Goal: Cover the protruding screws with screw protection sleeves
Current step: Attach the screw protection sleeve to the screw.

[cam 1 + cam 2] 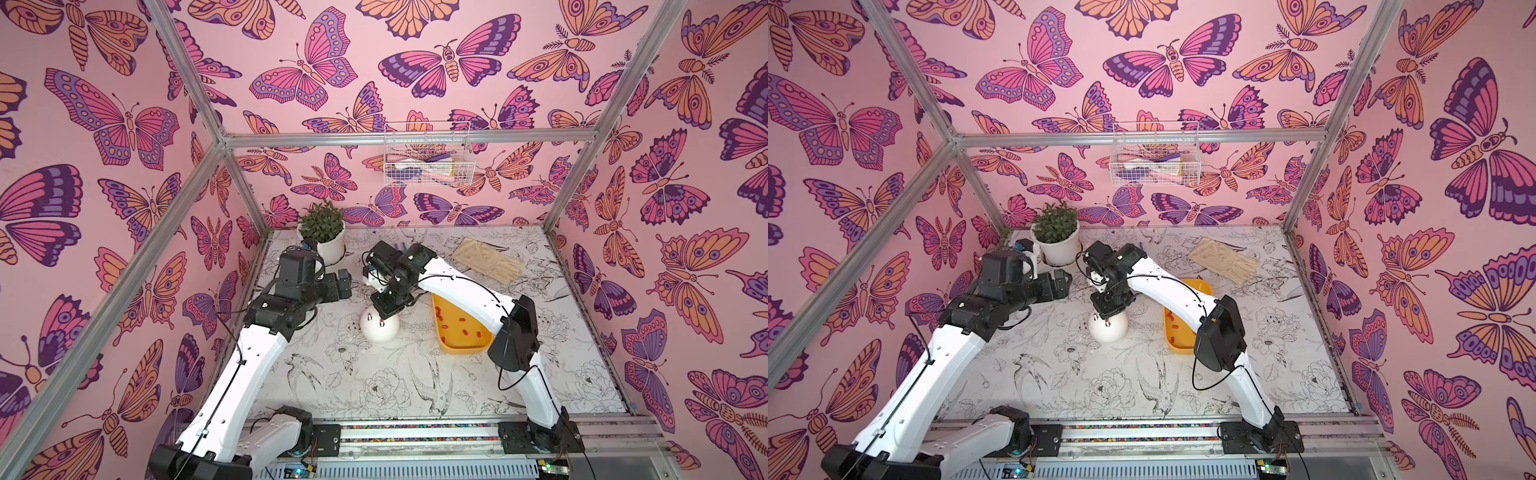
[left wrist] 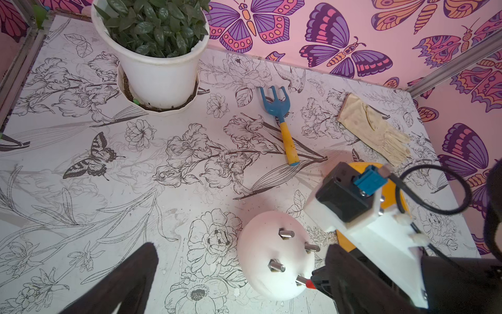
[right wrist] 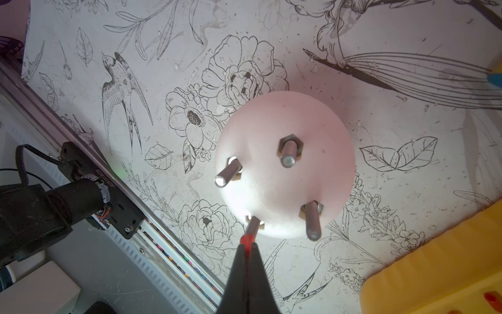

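So, closest to the front rail, the flower-print tabletop (image 1: 332, 390) is carrying a smooth white dome (image 1: 380, 332), roughly mid-table. Four thin grey metal studs (image 3: 288, 153) are poking out of the top of the dome. The right gripper (image 3: 247, 246) is hanging right over it with its jaws squeezed shut on a tiny red rubbery sleeve (image 3: 246, 240). That sleeve is sitting right at the tip of one stud (image 3: 254, 224), and the other three studs are showing bare metal.

Just to the robot's right of the dome, a yellow plastic tray (image 1: 461, 350) is lying partly under the right arm. It's holding a scatter of loose red sleeves (image 1: 462, 320).

The left gripper (image 2: 240, 246) is hovering a bit farther back, on the robot's left of the dome. Its dark fingers (image 2: 130, 274) are spread wide apart and aren't touching anything.

Going farther back, a small blue garden rake with a yellow handle (image 2: 279, 119) is lying flat on the table. A beige work glove (image 1: 486, 257) is lying toward the far right corner, just behind the tray. A leafy green plant in a white pot (image 1: 322, 224) is standing in the far left corner. On the back wall, a white wire basket (image 1: 428, 160) is hanging with some stuff in it that I can't make out.
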You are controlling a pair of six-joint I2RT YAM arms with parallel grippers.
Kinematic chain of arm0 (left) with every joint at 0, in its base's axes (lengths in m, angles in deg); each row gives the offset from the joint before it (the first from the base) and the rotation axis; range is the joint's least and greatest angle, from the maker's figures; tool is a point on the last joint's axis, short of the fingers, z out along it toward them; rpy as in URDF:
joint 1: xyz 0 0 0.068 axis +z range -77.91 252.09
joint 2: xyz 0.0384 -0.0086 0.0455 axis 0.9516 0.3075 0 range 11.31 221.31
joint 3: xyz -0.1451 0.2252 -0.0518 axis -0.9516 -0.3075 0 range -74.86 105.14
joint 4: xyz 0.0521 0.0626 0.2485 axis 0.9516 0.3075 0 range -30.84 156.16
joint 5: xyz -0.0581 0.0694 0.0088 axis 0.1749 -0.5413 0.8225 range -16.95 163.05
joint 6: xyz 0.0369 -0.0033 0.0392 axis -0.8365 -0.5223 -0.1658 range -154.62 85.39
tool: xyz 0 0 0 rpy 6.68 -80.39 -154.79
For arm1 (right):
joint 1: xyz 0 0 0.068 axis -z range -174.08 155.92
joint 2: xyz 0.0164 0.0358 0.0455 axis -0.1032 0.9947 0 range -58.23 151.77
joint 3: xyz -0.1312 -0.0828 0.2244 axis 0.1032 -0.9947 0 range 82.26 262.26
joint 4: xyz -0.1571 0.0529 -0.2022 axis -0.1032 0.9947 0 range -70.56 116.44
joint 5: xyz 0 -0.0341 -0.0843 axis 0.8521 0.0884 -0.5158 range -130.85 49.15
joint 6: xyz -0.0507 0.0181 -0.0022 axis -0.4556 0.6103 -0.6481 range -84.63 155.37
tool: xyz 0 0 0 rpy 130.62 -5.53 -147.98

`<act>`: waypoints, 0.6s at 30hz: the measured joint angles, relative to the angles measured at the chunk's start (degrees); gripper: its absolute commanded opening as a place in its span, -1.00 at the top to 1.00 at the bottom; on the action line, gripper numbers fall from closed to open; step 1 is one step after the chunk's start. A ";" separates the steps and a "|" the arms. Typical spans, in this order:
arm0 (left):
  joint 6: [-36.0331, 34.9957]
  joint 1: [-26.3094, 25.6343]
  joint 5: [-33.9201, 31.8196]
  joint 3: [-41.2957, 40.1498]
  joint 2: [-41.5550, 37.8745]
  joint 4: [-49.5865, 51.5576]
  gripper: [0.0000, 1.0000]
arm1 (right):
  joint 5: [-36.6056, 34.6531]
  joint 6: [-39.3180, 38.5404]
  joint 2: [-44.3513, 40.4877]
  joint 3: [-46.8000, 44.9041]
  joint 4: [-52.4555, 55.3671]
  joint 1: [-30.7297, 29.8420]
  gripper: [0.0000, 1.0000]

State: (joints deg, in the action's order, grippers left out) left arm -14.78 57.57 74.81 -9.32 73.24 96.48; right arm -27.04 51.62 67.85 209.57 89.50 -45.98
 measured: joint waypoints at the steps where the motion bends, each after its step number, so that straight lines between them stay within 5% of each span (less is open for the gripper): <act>1: 0.00 0.00 0.00 0.00 0.00 0.00 -0.97 | 0.00 0.00 0.07 0.13 0.07 0.00 0.96; 18: 0.13 0.02 0.20 -0.02 0.00 0.00 -0.97 | -1.51 0.22 0.35 0.42 -0.44 -0.11 0.50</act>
State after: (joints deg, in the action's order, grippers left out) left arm -14.65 57.59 75.01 -9.34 73.24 96.48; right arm -28.55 51.84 68.20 209.98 89.06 -46.09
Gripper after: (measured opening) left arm 0.985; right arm 0.244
